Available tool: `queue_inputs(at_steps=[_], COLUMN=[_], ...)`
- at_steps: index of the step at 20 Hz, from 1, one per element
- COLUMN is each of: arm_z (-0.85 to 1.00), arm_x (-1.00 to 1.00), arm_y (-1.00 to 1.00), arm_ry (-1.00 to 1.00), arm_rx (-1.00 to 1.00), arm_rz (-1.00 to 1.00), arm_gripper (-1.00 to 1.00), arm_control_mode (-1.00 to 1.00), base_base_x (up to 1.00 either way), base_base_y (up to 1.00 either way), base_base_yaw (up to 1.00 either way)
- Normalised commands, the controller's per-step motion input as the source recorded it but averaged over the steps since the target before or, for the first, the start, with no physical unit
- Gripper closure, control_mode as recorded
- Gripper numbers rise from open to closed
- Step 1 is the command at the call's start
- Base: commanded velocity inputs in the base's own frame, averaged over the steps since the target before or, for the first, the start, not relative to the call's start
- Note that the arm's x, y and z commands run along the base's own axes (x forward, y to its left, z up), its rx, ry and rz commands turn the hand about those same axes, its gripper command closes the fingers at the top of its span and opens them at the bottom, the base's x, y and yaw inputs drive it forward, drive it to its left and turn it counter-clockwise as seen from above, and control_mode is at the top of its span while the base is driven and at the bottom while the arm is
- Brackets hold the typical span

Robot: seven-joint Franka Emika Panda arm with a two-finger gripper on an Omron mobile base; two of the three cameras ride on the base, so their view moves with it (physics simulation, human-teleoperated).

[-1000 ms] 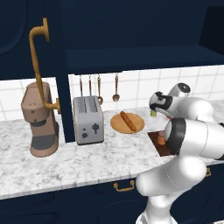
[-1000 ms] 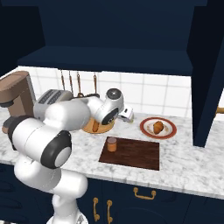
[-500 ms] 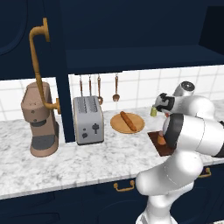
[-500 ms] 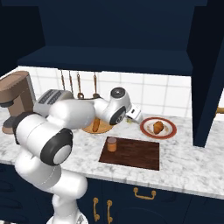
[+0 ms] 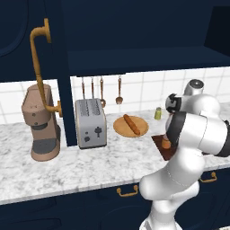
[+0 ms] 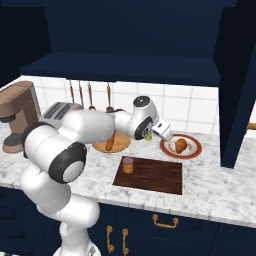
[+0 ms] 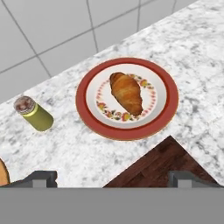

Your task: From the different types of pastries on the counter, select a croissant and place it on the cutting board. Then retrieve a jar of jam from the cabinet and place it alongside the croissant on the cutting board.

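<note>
The croissant (image 7: 127,92) (image 6: 181,145) lies on a red-rimmed plate (image 7: 85,114) (image 6: 192,153) at the back of the marbled counter (image 6: 215,190). My gripper (image 6: 168,135) (image 7: 113,179) hangs open just left of and above the plate, nothing between its fingertips (image 7: 42,178). The dark wooden cutting board (image 6: 152,176) (image 5: 159,143) (image 7: 173,162) lies in front of the plate. An orange-brown jar of jam (image 6: 128,164) (image 5: 166,143) stands upright on the board's left end. A long brown loaf (image 5: 131,124) (image 6: 110,142) rests on a round wooden plate (image 5: 120,129). The navy cabinet (image 6: 120,65) hangs above.
A small yellow-green shaker (image 7: 34,113) (image 5: 157,113) stands by the tiled wall, left of the red-rimmed plate. A toaster (image 5: 91,122) and a coffee machine (image 5: 40,121) stand further left. Utensils (image 5: 101,92) hang on the wall. An open cabinet door (image 6: 237,95) juts out at the right.
My arm has swung to the right, from over the wooden plate toward the red-rimmed plate. The gripper has stayed open. The jar and croissant have not moved.
</note>
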Motion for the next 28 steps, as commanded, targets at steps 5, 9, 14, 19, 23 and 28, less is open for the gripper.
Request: queue_inputs(at_steps=[5, 9, 14, 19, 23, 28], arm_z=[0.11, 0.00, -0.08, -0.36, -0.26, -0.42], arm_x=[0.00, 0.04, 0.35, 0.07, 0.12, 0.03], arm_y=[-0.31, -0.21, -0.11, -0.45, -0.29, -0.07], arm_ry=[0.09, 0.26, 0.23, 0.09, -0.01, 0.00], arm_rx=[0.00, 0.02, 0.00, 0.02, 0.00, 0.00], arm_rz=[-0.06, 0.00, 0.00, 0.00, 0.00, 0.00], arm_gripper=[-1.00, -1.00, -1.00, -1.00, -1.00, -1.00], arm_control_mode=[-1.00, -1.00, -1.00, -1.00, -1.00, -1.00], base_base_x=[0.00, 0.00, 0.00, 0.00, 0.00, 0.00], base_base_y=[0.00, 0.00, 0.00, 0.00, 0.00, 0.00], base_base_yaw=[0.00, 0.00, 0.00, 0.00, 0.00, 0.00])
